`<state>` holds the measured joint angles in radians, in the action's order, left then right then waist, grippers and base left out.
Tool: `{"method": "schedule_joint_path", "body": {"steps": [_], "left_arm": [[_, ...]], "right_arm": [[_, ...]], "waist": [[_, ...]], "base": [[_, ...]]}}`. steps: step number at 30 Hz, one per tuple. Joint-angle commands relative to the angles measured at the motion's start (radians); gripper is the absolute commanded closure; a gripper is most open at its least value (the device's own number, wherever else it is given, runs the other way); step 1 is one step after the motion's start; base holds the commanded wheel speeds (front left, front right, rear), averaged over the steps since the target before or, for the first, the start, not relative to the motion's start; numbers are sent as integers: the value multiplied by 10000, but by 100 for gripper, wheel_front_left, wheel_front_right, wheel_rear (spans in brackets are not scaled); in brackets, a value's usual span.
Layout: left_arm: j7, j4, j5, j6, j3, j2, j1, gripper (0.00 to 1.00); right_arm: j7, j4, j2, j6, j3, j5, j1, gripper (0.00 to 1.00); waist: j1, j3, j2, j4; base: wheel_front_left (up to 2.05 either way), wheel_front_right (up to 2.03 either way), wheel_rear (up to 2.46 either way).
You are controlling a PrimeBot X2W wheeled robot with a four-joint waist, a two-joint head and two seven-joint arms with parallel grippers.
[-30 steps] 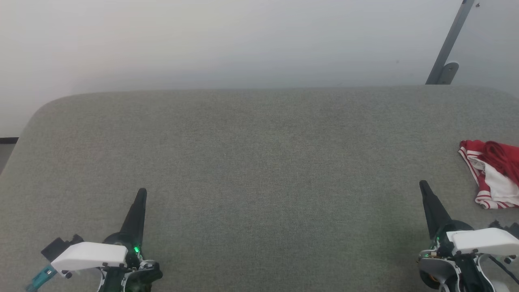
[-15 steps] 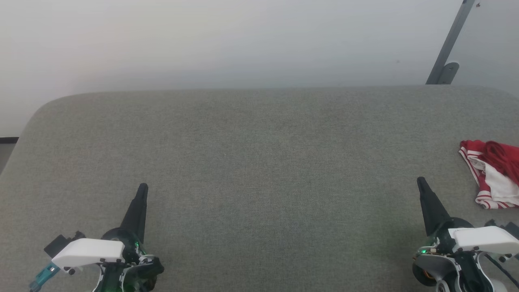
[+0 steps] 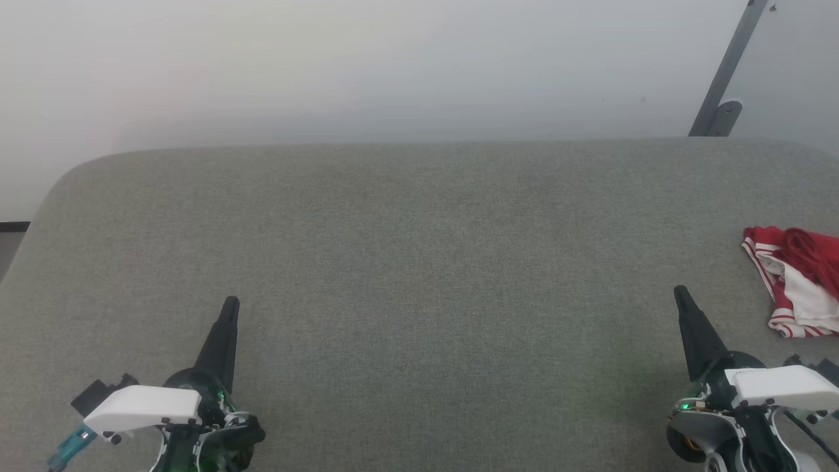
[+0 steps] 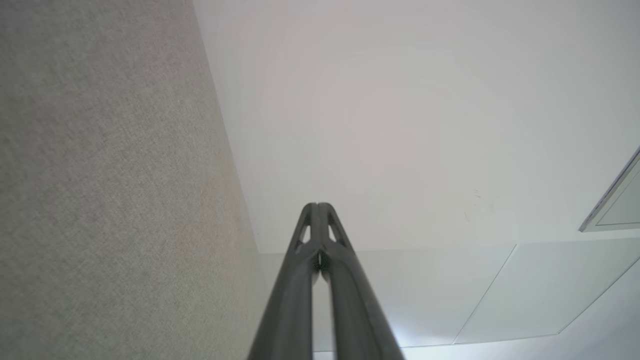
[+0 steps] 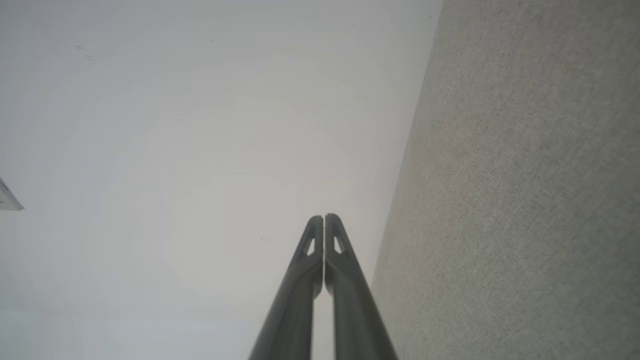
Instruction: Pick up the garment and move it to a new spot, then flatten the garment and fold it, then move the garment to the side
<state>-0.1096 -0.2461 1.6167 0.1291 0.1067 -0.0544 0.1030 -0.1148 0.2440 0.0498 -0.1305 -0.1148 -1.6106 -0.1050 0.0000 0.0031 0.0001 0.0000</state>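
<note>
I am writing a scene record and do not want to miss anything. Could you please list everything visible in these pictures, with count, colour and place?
garment: one, red with white parts and striped trim, crumpled at the right edge of the surface, cut off by the picture edge
surface: one, grey fabric, across the lower part of the head view
wall: one, white, behind the surface
metal bar: one, grey, slanted, with a bracket, upper right on the wall
left gripper: one, dark fingers, shut, lower left, holding nothing
right gripper: one, dark fingers, shut, lower right, near the garment but apart from it
</note>
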Motion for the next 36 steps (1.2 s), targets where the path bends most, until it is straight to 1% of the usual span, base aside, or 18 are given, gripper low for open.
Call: {"method": "schedule_joint_path", "body": {"steps": [1,36], "left_arm": [[-36,2,8,28,45,9,120,100],[-51,3,-30,28,67,30,125,100]], "right_arm": [[-21,16,-27,-4,-4,-38,-71,100],[-16,16,-26,-4,-3,-41,-66,100]], "waist": [[0,0,-1,0],[0,0,-1,0]], "base": [[0,0,0],[0,0,0]]}}
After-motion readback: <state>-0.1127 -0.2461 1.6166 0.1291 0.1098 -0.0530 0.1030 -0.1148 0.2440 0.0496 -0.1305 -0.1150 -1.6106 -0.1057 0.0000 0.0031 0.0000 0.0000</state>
